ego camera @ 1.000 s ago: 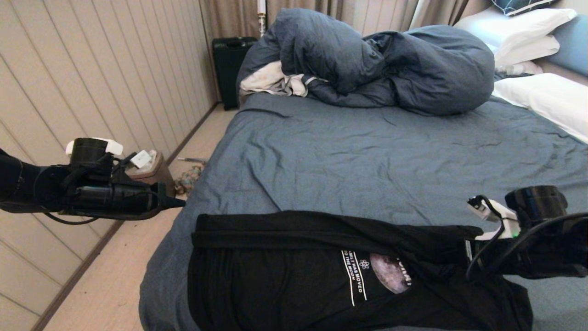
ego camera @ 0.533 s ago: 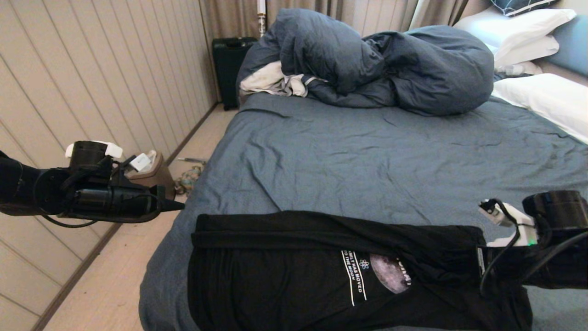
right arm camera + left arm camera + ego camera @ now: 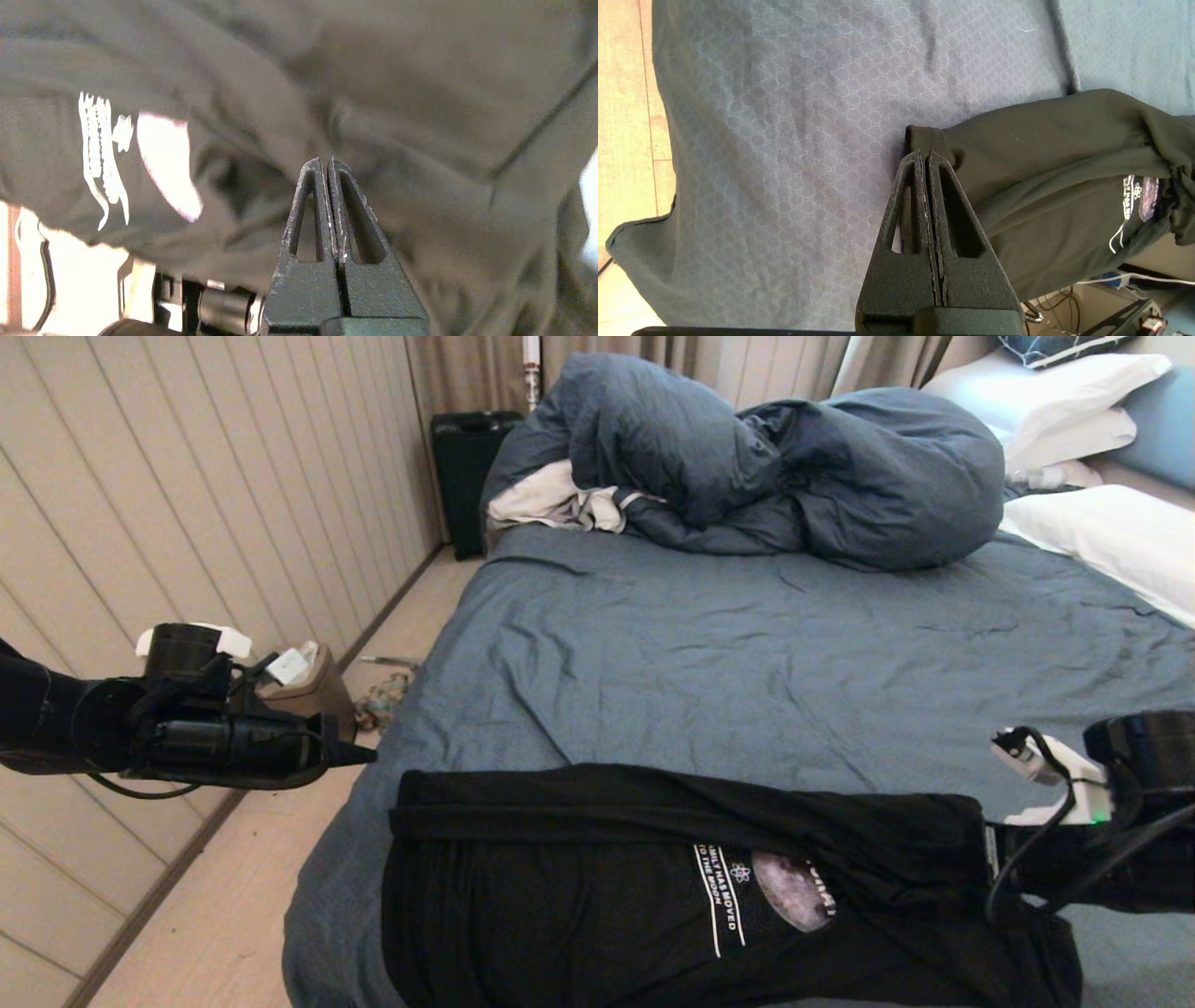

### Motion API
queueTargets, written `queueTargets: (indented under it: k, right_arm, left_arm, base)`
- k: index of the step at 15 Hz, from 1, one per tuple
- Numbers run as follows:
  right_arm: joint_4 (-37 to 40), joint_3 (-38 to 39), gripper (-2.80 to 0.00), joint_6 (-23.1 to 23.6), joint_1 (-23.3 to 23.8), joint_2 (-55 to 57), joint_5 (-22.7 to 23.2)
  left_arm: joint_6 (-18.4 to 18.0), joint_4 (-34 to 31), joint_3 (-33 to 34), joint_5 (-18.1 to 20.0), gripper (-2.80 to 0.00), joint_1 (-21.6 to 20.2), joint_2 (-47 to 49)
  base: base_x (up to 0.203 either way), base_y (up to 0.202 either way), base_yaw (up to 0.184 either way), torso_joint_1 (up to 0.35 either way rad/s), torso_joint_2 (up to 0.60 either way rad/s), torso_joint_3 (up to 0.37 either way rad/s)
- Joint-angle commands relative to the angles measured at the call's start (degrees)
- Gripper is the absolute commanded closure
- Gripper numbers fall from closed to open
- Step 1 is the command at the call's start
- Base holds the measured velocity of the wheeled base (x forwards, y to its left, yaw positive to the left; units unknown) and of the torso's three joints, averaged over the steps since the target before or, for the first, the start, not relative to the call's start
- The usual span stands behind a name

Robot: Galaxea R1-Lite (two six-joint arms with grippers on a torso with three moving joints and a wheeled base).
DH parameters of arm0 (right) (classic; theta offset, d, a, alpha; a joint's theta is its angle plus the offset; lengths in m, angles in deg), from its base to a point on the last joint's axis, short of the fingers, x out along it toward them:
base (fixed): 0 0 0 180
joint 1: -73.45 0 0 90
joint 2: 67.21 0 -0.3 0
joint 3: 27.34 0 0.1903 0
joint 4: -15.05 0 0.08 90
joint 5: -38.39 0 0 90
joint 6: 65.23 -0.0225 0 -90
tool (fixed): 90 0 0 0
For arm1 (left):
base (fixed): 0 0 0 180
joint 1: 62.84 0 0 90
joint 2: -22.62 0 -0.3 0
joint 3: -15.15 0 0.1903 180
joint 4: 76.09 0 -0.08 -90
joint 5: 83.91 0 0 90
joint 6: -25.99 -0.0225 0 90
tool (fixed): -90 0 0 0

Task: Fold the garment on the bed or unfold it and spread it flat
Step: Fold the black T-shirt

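1. The black T-shirt lies partly folded on the near edge of the bed, its moon print and white lettering facing up.
2. The left tool hangs over the floor just beside the T-shirt's left end; the left wrist view shows its fingers pressed together on nothing, above the shirt's corner.
3. The right tool sits at the T-shirt's right end, fingers closed tight with no cloth between them, black fabric right in front.
4. Far beyond the T-shirt, a bulky dark-blue duvet is heaped over a white cloth.
5. White pillows lie right of the duvet.
6. A black suitcase stands on the floor left of the duvet.
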Motion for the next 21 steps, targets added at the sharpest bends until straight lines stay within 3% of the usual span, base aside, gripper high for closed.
queueTargets:
  k: [1, 8, 12, 16, 21]
  right_arm:
    - [-0.1, 2.5, 0.00, -0.1, -1.8, -3.3, 0.2]
    - [-1.3, 4.6, 0.00, 1.2, -2.8, -0.6, 0.1]
    - [-9.8, 4.3, 0.00, 2.2, -3.1, 5.7, 0.1]
    - [-10.3, 4.4, 0.00, 2.3, -3.5, 5.8, 0.1]
    - [-10.1, 11.7, 0.00, 2.9, -5.3, 1.2, 0.1]
  left_arm:
    - [0.1, 0.0, 0.1, 0.2, 0.00, 0.0, -0.2]
    - [0.1, 0.0, 0.0, 0.2, 0.00, 0.3, 0.5]
    - [0.0, 0.0, -0.2, 0.2, 0.00, 0.4, 0.7]
    - [0.0, 0.0, -0.3, 0.2, 0.00, 0.4, 0.8]
    - [-0.2, 0.0, -0.2, 0.2, 0.00, 0.4, 0.9]
  base:
    - [0.000, 0.000, 0.000, 0.000, 0.00, 0.000]
    - [0.000, 0.000, 0.000, 0.000, 0.00, 0.000]
    - [0.000, 0.000, 0.000, 0.000, 0.00, 0.000]
    - [0.000, 0.000, 0.000, 0.000, 0.00, 0.000]
    - [0.000, 0.000, 0.000, 0.000, 0.00, 0.000]
